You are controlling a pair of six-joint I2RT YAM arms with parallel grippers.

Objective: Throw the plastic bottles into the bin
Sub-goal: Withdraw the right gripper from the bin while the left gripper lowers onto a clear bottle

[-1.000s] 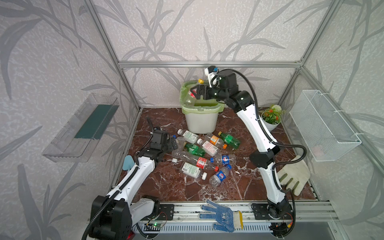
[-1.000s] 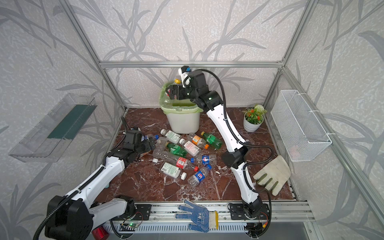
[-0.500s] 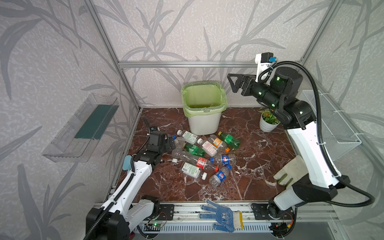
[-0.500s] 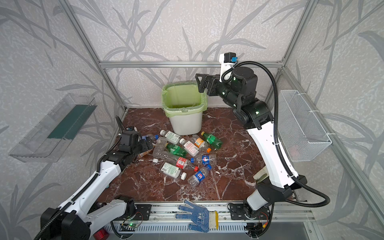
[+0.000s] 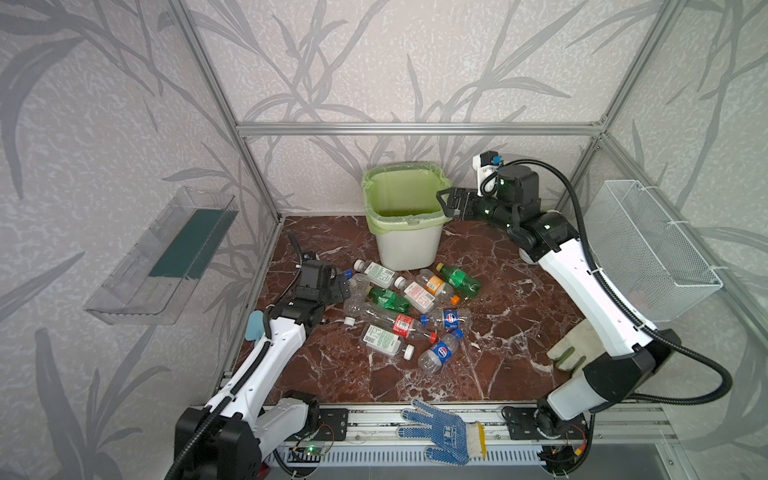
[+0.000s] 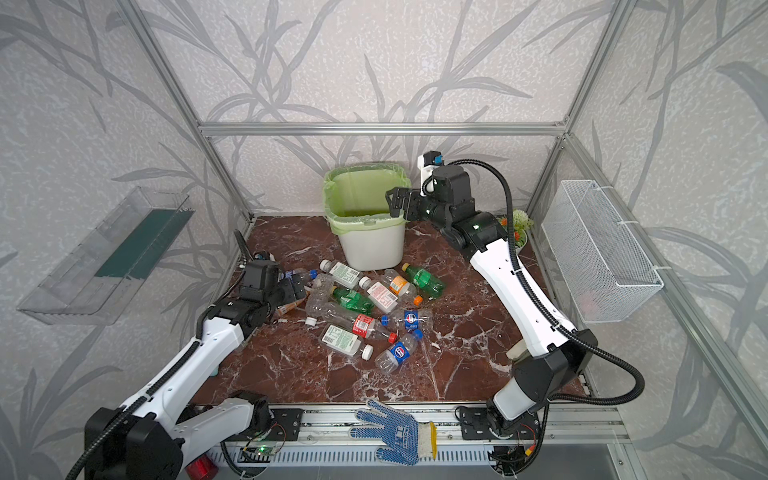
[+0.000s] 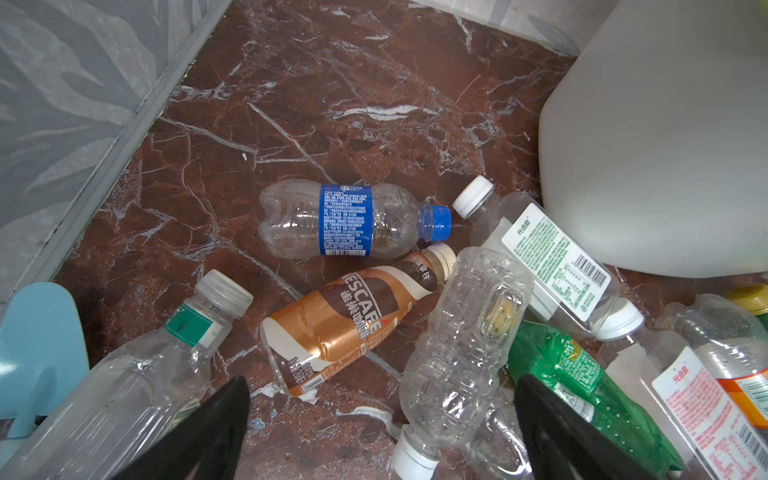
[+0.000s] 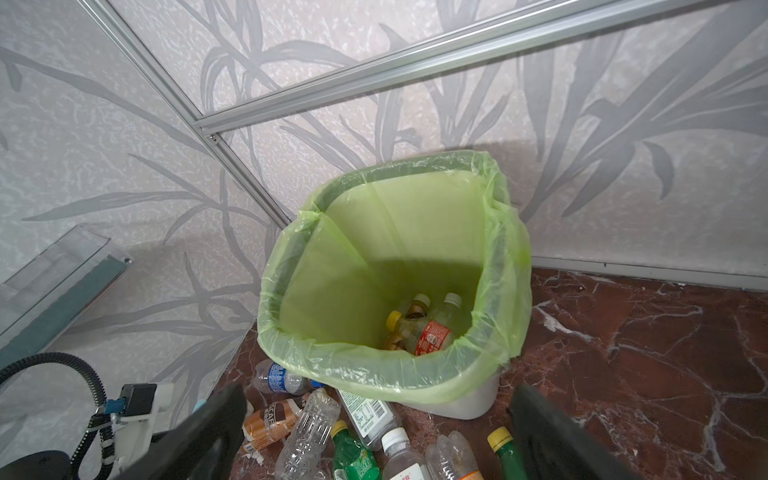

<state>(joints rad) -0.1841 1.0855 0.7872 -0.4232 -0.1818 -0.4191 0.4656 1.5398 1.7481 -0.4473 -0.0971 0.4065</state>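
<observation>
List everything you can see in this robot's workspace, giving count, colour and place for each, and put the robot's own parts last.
Bin: one, white with green liner, back middle of the floor.
Bottles on the floor: about thirteen, mostly clear or green, piled before the bin.
Bottles in the bin: at least three, clear, at its bottom.
Blue glove: one, blue-dotted, front rail.
Pale glove: one, cream, floor's right edge.
Potted plant: one, white pot, back right corner.
Wire basket: one, white, right wall.
Clear shelf: one, see-through, left wall.
Left gripper: one, black, open, low over the pile's left side.
Right gripper: one, black, open, empty, raised beside the bin's rim.
</observation>
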